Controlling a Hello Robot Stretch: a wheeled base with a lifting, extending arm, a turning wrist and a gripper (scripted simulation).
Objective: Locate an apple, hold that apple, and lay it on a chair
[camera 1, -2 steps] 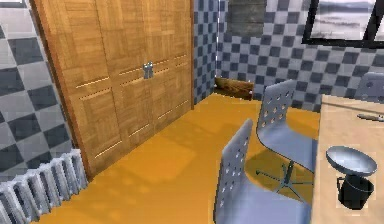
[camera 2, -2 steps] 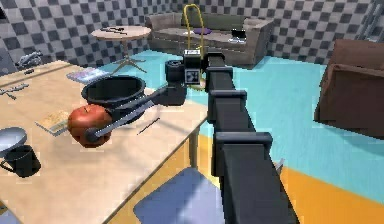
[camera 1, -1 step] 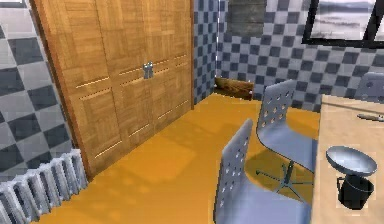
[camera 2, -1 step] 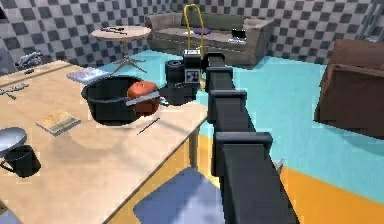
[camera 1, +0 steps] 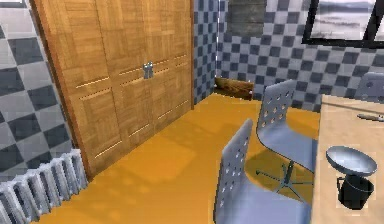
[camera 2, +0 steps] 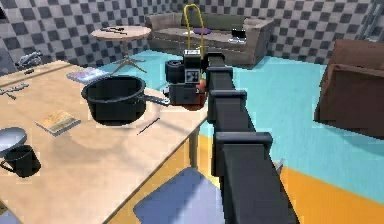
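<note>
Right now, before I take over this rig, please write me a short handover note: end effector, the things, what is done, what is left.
End effector: at the edge of the light wooden table, near the large black pot; cannot tell whether it holds anything.
Apple: a small red patch at the end effector may be it; not certain.
Chair: grey perforated metal chair stands by the table.
Done: apple probably located.
Left: confirm the grasp, lay the apple on the chair.

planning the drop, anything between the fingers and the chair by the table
Nothing visible does. The fingers are at the table's edge beside the black pot; the chair's seat lies off the table's near corner, with bare floor and the arm between.
</note>
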